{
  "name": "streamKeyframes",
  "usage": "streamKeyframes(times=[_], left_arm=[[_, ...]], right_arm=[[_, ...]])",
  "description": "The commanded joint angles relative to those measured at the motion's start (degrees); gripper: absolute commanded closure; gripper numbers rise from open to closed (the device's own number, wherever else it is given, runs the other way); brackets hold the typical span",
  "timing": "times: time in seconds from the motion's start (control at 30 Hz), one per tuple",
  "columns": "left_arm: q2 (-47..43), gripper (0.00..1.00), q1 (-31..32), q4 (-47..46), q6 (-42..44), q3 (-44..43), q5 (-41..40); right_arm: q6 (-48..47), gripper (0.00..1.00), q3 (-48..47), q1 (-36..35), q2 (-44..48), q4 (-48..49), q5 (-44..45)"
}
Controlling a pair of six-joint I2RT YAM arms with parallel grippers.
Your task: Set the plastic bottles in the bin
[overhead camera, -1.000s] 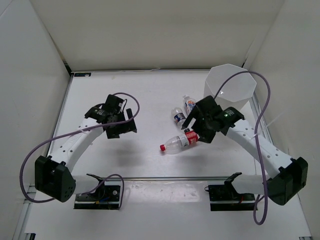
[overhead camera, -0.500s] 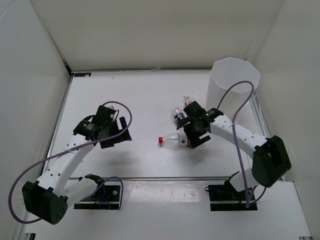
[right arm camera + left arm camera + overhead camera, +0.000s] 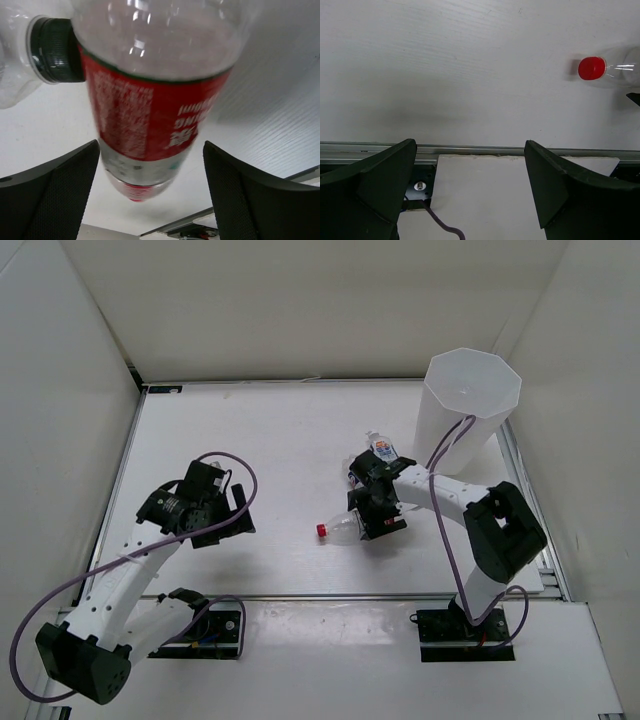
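Observation:
A clear bottle with a red label (image 3: 150,115) and a red cap (image 3: 322,531) lies on the table. My right gripper (image 3: 376,512) is down over its body. In the right wrist view the right gripper (image 3: 150,155) stands open, one finger on each side of the label with a gap on both sides. Beside it lies another bottle with a black cap (image 3: 55,47). A bottle with a white-orange label (image 3: 381,447) lies just beyond. The bin (image 3: 468,405) stands tall at the far right. My left gripper (image 3: 236,512) is open and holds nothing; its view shows the red cap (image 3: 591,68).
White walls close in the table on three sides. A metal rail (image 3: 330,595) runs along the near edge, with both arm bases in front of it. The right arm's purple cable (image 3: 440,455) loops up in front of the bin.
My right arm has swung left and come down so its fingers straddle the red-labelled bottle. My left arm has drawn back toward the near left, still open.

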State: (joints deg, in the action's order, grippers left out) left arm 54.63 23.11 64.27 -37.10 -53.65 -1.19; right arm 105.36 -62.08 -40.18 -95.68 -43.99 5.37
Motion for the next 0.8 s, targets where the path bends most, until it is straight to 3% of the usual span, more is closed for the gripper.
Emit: streamKeyframes(times=[0.0,0.03,0.27,0.47,0.57,0.63,0.77], left_arm=[[-1.3,0.00,0.4,1.0,0.2,0.6,-1.6],[-1.3,0.00,0.4,1.0,0.2,0.6,-1.6],[-1.3,0.00,0.4,-1.2,-0.3,2.2,-2.1],[0.0,0.00,0.4,-3.7,-0.9,2.2,-2.1],[0.6,0.00,0.4,-3.7,-0.9,2.2,-2.1],[1.2,0.00,0.4,-4.4,-0.9,1.6,-2.1],[2.3,0.00,0.4,-5.7,-0.9,1.6,-2.1]], right_arm=[[2.0,0.14,-0.8,-0.4,-0.8,-2.4,-0.6],[1.3,0.23,-0.2,-0.4,-0.2,-3.3,-0.6],[-3.3,0.53,0.8,-0.4,5.6,-6.7,-6.0],[-7.2,0.79,-8.0,-1.7,11.0,-15.2,-8.4],[-12.0,0.85,-12.4,-2.3,16.0,-13.5,-9.0],[-23.0,0.88,-16.2,-1.7,16.8,-6.8,-9.8],[-38.8,0.89,-32.6,-1.7,14.1,-6.8,-6.6]])
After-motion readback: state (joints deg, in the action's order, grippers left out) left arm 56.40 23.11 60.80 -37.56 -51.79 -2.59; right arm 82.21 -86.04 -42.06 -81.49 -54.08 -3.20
